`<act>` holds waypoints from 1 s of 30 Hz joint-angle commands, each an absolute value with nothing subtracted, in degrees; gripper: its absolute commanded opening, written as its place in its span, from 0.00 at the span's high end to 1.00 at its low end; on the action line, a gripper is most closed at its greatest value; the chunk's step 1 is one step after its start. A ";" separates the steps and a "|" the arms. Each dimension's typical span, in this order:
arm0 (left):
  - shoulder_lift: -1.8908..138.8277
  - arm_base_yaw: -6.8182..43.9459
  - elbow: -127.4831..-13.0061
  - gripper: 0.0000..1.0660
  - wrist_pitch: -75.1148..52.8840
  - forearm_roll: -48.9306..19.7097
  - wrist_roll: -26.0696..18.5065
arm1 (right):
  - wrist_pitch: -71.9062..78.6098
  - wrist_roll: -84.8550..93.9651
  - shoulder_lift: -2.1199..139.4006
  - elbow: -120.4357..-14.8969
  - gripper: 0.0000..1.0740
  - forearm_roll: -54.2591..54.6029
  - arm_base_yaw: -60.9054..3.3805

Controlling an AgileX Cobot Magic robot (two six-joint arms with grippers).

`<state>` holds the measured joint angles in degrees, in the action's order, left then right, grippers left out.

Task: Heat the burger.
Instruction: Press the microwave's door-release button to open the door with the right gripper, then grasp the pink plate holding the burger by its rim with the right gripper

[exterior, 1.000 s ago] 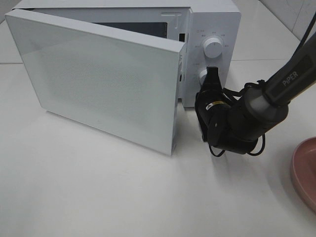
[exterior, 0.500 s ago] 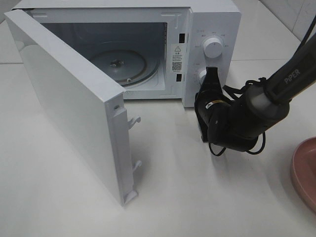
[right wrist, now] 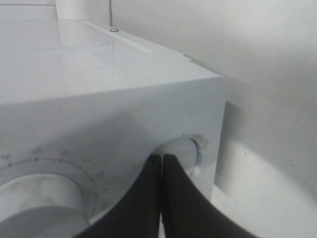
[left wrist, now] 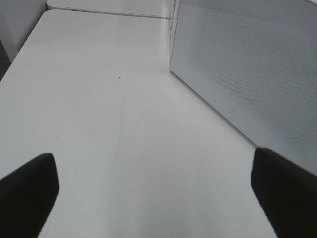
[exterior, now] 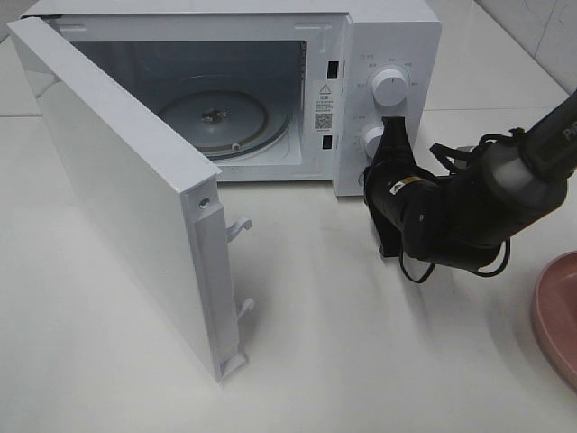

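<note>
Fingers [right wrist: 141,198] pressed together, the right gripper [exterior: 391,131] sat at the front of the microwave [exterior: 388,36] by its lower knob [exterior: 370,140], the left gripper [left wrist: 158,193] hung spread wide beside the microwave's wide-open door [exterior: 126,198], a pink plate [exterior: 559,316] lay well to the microwave's right, and no view told where the burger lay.

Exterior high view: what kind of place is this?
Probably a test bench staged as a kitchen: a white microwave, door open, on a plain white table, a pink plate nearby, and a black robot arm.
</note>
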<state>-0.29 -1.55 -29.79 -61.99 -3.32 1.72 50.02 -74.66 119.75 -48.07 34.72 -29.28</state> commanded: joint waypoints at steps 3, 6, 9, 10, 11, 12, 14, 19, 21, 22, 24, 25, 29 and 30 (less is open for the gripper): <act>-1.60 -1.49 -29.62 0.08 -61.13 -3.67 1.60 | 50.02 -73.68 115.97 -46.24 1.00 29.28 -29.05; -1.60 -1.49 -29.62 0.08 -61.13 -3.67 1.60 | 48.36 -73.68 114.71 -43.54 1.00 28.19 -29.05; -1.60 -1.49 -29.62 0.08 -61.13 -3.67 1.60 | 46.01 -71.73 112.87 -41.77 1.00 27.96 -29.05; -1.60 -1.49 -29.62 0.08 -61.13 -3.67 1.60 | 46.01 -71.73 112.87 -41.77 1.00 27.96 -29.05; -1.60 -1.49 -29.62 0.08 -61.13 -3.67 1.60 | 45.03 -70.87 112.19 -41.31 1.00 27.96 -29.05; -1.60 -1.49 -29.62 0.08 -61.13 -3.67 1.60 | 43.20 -68.70 110.75 -40.05 1.00 27.96 -29.05; -1.60 -1.49 -29.62 0.08 -61.13 -3.67 1.60 | 41.48 -66.58 109.21 -38.79 1.00 27.96 -29.05; -1.60 -1.49 -29.62 0.08 -61.13 -3.67 1.60 | 35.75 -59.47 103.76 -36.33 1.00 27.96 -29.05; -1.60 -1.49 -29.62 0.08 -61.13 -3.67 1.60 | 31.57 -54.49 101.70 -36.21 1.00 27.96 -29.05; -1.60 -1.49 -29.62 0.08 -61.13 -3.67 1.60 | 31.57 -54.49 101.70 -36.21 1.00 27.96 -29.05; -1.60 -1.49 -29.62 0.08 -61.13 -3.67 1.60 | 24.87 -45.66 98.49 -36.27 1.00 27.96 -28.88; -1.60 -1.49 -29.62 0.08 -61.13 -3.67 1.60 | 24.87 -45.66 98.49 -36.27 1.00 27.96 -28.88; -1.60 -1.49 -29.62 0.08 -61.13 -3.67 1.60 | 14.21 -30.60 93.97 -36.33 1.00 27.96 -28.88; -1.60 -1.49 -29.62 0.08 -61.13 -3.67 1.60 | 12.03 -28.07 93.28 -36.33 1.00 27.96 -28.88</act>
